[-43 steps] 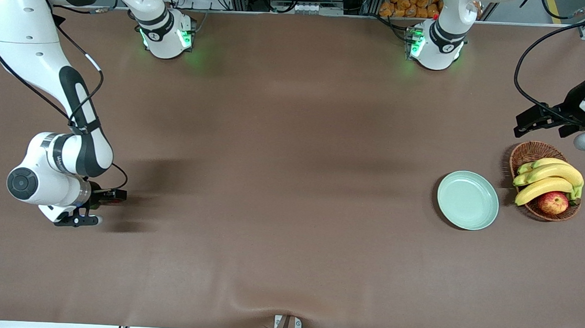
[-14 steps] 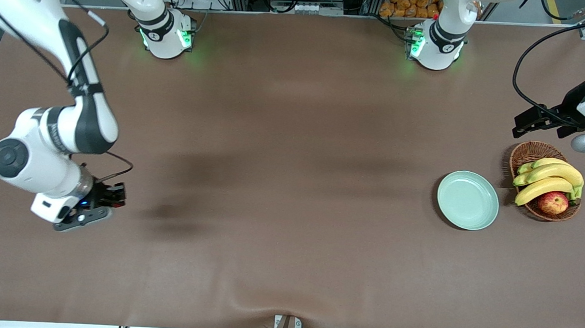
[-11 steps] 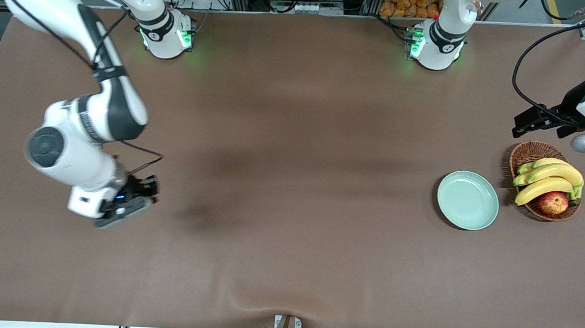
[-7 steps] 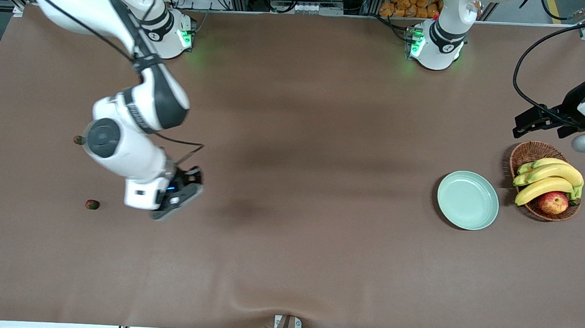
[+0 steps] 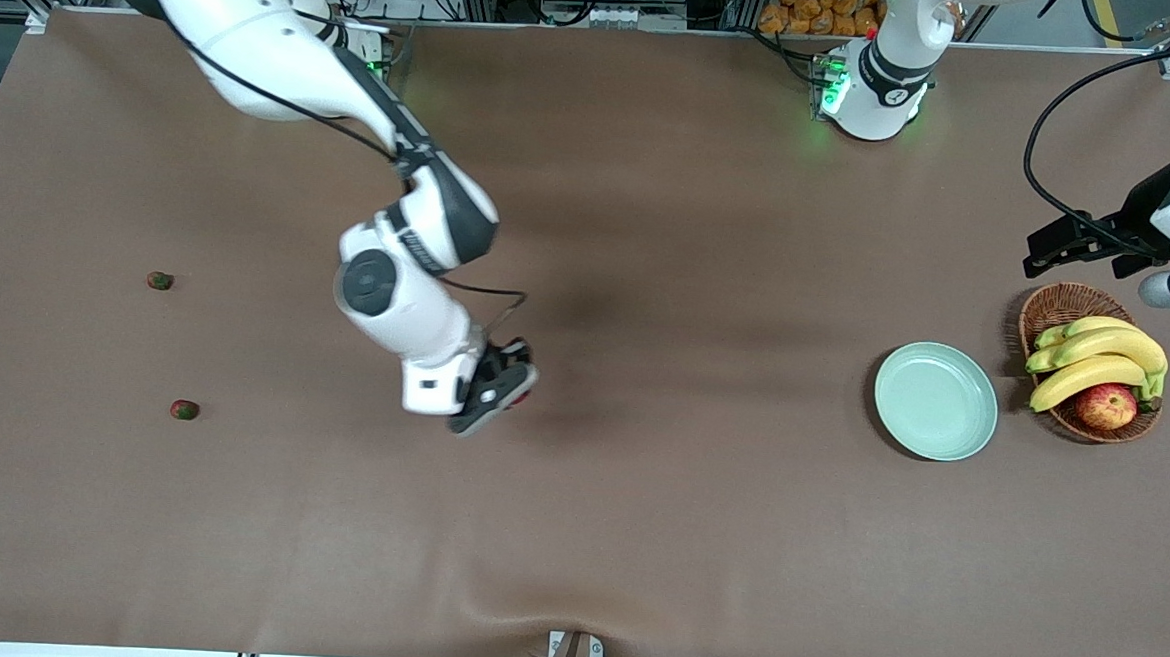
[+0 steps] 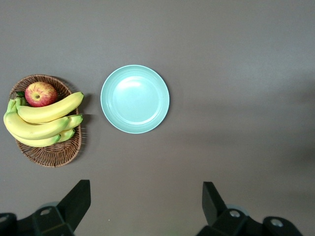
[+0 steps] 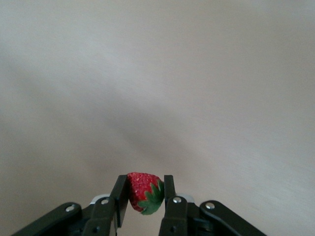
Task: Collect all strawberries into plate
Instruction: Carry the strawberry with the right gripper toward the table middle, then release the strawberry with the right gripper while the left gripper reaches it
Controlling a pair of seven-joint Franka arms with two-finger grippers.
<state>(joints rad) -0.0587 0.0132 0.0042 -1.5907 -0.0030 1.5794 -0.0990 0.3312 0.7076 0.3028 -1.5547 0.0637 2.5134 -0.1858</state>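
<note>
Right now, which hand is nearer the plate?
Left. The left hand hangs open above the basket beside the plate. The right hand, shut on a strawberry, is over mid-table, slightly toward the right arm's end.

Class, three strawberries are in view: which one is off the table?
The strawberry pinched in the right end effector, over bare table. The other two strawberries lie on the table toward the right arm's end.

The right arm reaches out from its base, elbow bent, wrist angled down over the middle of the table. The right gripper (image 5: 514, 385) is clamped, a strawberry (image 7: 143, 191) pinched between its fingertips. The left arm waits at its own end, the left gripper (image 6: 142, 201) with fingers spread wide, nothing between them.
</note>
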